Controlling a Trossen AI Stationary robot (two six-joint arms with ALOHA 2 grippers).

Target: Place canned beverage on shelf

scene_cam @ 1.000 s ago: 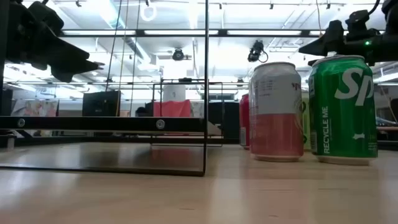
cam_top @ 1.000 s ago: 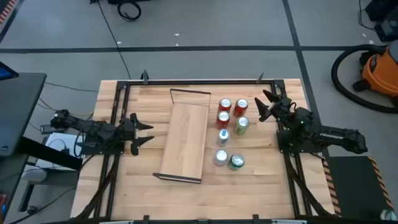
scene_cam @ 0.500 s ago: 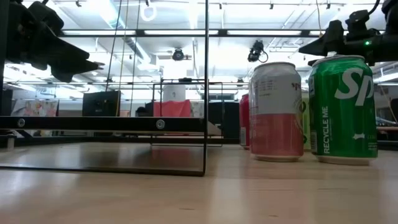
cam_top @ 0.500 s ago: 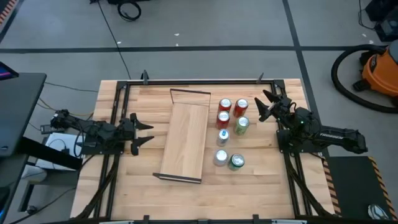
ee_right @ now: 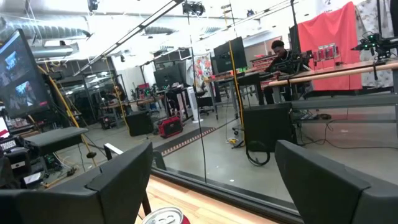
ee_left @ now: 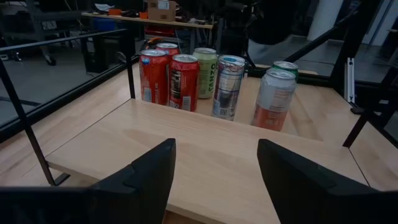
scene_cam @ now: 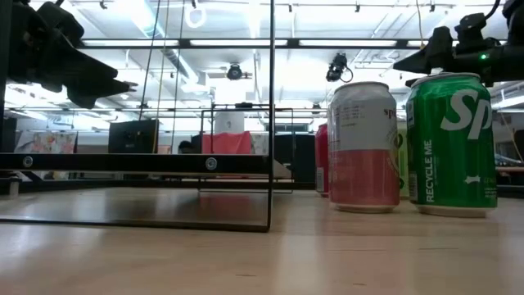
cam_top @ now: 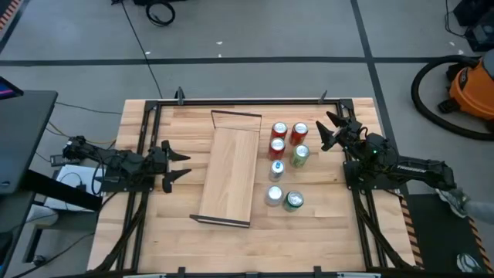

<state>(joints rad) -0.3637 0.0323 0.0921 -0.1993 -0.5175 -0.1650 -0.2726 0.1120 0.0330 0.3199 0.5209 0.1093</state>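
Note:
The shelf point(cam_top: 230, 176), a long light-wood board with dark rod frames at its short ends, stands in the table's middle; it also shows in the left wrist view point(ee_left: 205, 149). Several cans stand upright on the table to its right: three red point(cam_top: 279, 130), a light green point(cam_top: 300, 156), a slim silver point(cam_top: 277, 170), a white-and-pink point(cam_top: 274, 195) and a dark green point(cam_top: 293, 201). My left gripper point(cam_top: 179, 164) is open left of the shelf. My right gripper point(cam_top: 327, 130) is open right of the far cans. Neither touches anything.
A dark metal frame point(cam_top: 247, 100) runs along the table's far edge and both sides. Bare tabletop lies near the front edge point(cam_top: 255, 247). An orange vacuum point(cam_top: 471, 89) stands on the floor at the far right. A person sits at a far desk in the room point(ee_right: 280, 53).

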